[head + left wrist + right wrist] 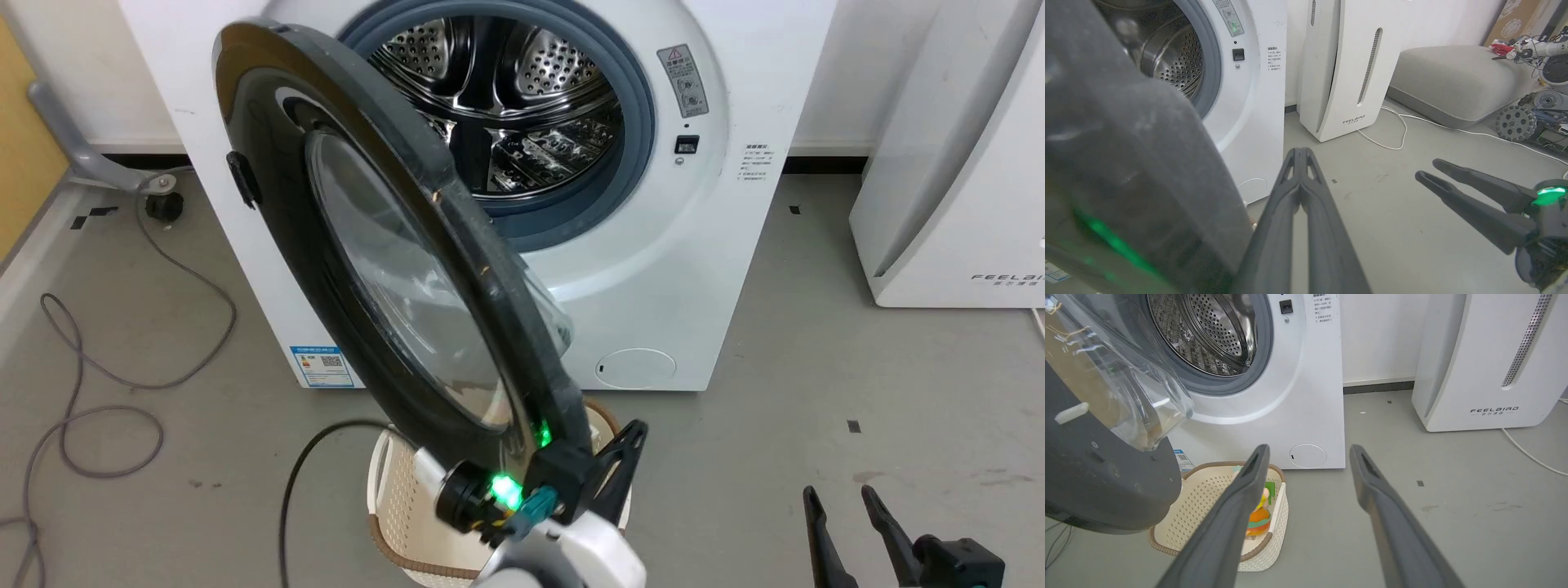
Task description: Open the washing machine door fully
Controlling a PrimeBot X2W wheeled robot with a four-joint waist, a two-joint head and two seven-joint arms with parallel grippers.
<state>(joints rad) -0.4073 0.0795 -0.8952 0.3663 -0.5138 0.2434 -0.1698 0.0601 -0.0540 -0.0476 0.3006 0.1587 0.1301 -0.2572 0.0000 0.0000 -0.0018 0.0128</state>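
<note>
The washing machine [694, 269] stands with its steel drum [506, 106] exposed. The washing machine door [384, 269] is swung roughly halfway out towards me, its glossy black ring facing left and glass bowl bulging right. My left gripper [637, 429] sits at the door's low free edge, on the drum side. In the left wrist view my left gripper [1300, 153] is shut with nothing between its fingers, and the door's dark-grey back [1126, 163] lies close against its left side. My right gripper [845, 506] hangs open at the lower right, away from the door [1106, 486].
A cream perforated basket [1208, 498] with colourful items sits on the floor under the door. The white FEELBIRD appliance [955, 180] stands right of the machine. Grey cables [82, 392] loop on the left floor. A grey cushion [1453, 81] and a white cord [1400, 130] lie further right.
</note>
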